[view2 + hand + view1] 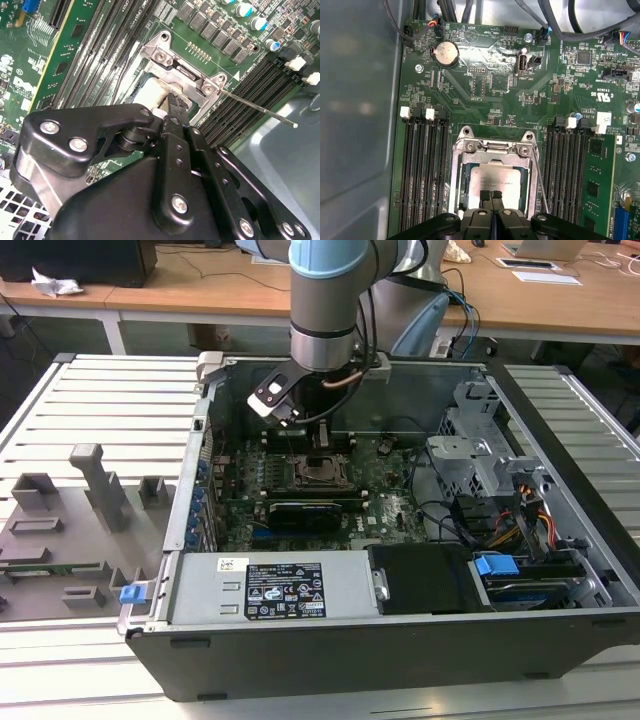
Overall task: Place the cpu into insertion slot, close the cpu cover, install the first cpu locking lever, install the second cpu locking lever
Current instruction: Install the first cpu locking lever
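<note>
Starting with the exterior view, the arm (325, 300) reaches down into an open computer case (400, 660). The gripper (320, 445) hangs just above the insertion slot (322, 473) on the green motherboard (395, 508). A grey fixture plate (60, 540) lies to the exterior view's left of the case.

In the first wrist view, the cpu (496, 181) sits inside the insertion slot with its pale metal top facing up. The cpu cover (490, 148) lies flat around it (the square cut-out frames the chip). The gripper's two fingers (486, 197) are pressed together, with no gap and nothing held between them. Their tips are over one edge of the cpu. A thin wire locking lever (540, 180) runs along one side of the cover. Black memory slots (422, 165) flank the socket on both sides. A coin cell battery (446, 53) sits beyond the socket, near the board edge.

In the second wrist view, the closed fingertips meet the cpu beside the cover's inner edge; whether they press on it cannot be told. The locking lever angles away from a socket corner, its free end over the grey case wall.
</note>
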`<state>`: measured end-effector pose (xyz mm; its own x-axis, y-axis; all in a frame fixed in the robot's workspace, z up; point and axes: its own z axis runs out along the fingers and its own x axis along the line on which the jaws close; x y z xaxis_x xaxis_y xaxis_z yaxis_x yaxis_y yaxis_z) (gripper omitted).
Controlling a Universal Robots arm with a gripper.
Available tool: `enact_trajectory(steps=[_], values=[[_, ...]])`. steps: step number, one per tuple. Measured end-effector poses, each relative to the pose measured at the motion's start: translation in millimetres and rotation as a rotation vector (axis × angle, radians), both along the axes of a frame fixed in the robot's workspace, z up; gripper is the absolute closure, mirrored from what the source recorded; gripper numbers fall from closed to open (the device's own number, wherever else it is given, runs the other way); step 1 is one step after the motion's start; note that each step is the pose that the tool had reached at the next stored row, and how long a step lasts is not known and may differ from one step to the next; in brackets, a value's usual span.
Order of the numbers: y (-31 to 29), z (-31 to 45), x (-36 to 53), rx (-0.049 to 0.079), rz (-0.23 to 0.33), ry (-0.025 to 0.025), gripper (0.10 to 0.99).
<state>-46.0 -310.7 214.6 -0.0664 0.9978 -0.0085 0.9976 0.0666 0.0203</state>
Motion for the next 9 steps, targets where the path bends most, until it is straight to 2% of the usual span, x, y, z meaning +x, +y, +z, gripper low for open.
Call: enact_trajectory(steps=[5,9], values=[[0.1,0.3,0.1,0.000,0.000,0.0000,0.980],[0.0,7.3,0.1,0.000,0.000,-0.0001,0.980]])
